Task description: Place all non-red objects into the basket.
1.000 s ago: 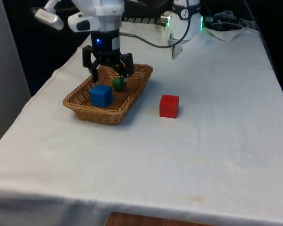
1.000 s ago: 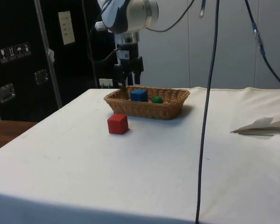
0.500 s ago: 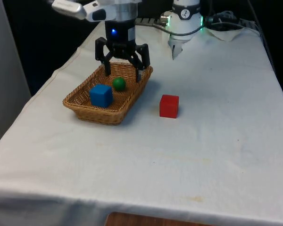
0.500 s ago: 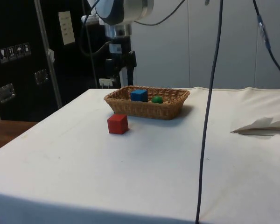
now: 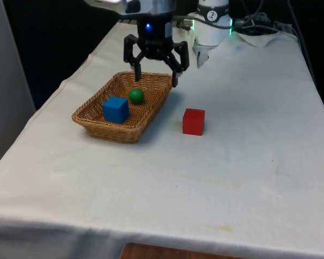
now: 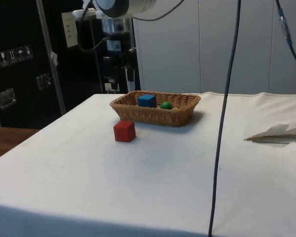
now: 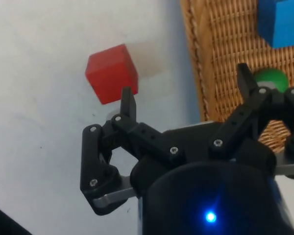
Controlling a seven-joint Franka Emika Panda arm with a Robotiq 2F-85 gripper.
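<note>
Pincer (image 5: 156, 67): released, fingers spread, nothing held; raised above the basket's near end, toward the front view's right. Basket (image 5: 92, 117): wicker, oblong, long axis running near-left to far-right in the front view, on the counter (image 5: 248, 162). Contents: blue cube (image 5: 115, 109) at the near part; green ball (image 5: 136, 96) just beyond it, apart from the cube. Red cube (image 5: 194, 121): on the cloth, outside the basket, to the front view's right of it. Judgement: both non-red items are binned; the red cube appears still to be put in, with the open pincer moving toward it.
</note>
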